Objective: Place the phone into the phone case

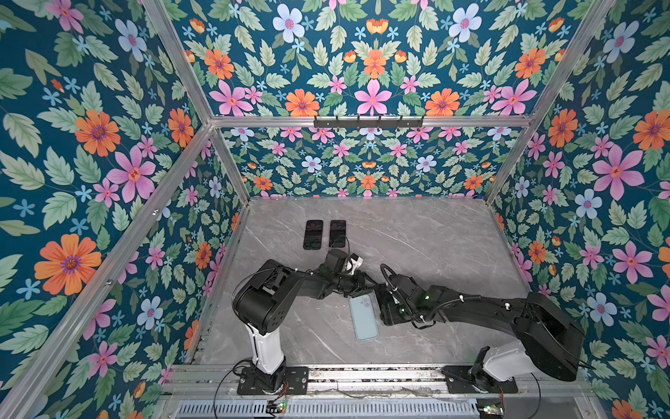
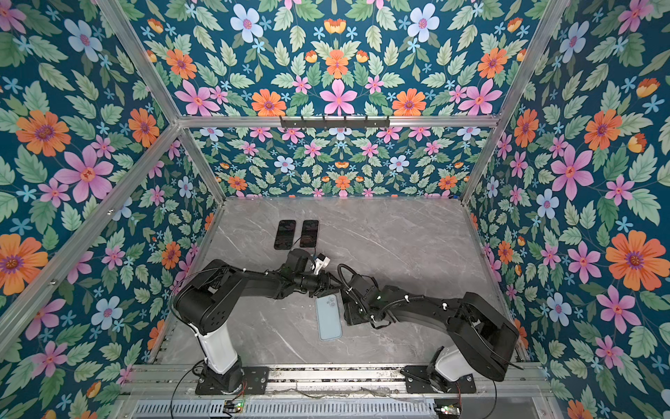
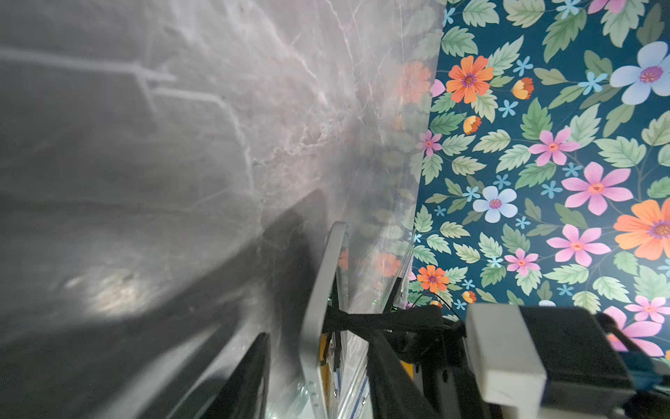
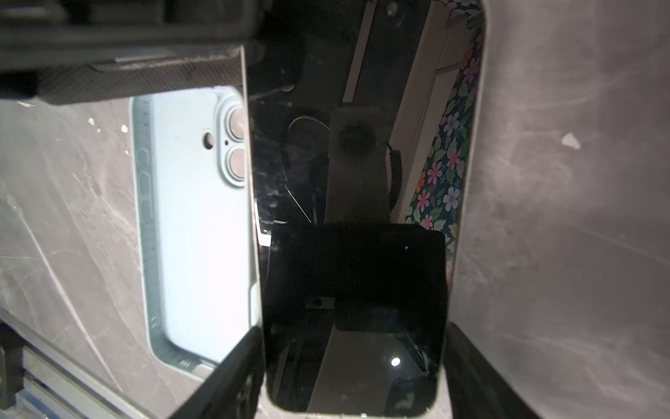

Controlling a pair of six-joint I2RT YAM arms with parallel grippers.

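Observation:
A light blue phone case (image 1: 363, 318) (image 2: 328, 319) lies open side up near the table's front middle; the right wrist view shows its camera cutout (image 4: 195, 217). Just right of it, my right gripper (image 4: 353, 332) (image 1: 388, 308) is shut on the phone (image 4: 355, 163), a finger against each long edge, black screen up. The arm hides the phone in both top views. My left gripper (image 3: 319, 337) (image 1: 375, 288) stands open astride the phone's far end (image 3: 322, 283). Both of its fingers (image 3: 250, 373) are apart from the silver edge.
Two dark phones (image 1: 313, 234) (image 1: 337, 233) lie side by side on the grey marble table (image 1: 435, 246) at the back left. Floral walls close in three sides. A metal rail (image 1: 362, 375) carries both arm bases along the front edge.

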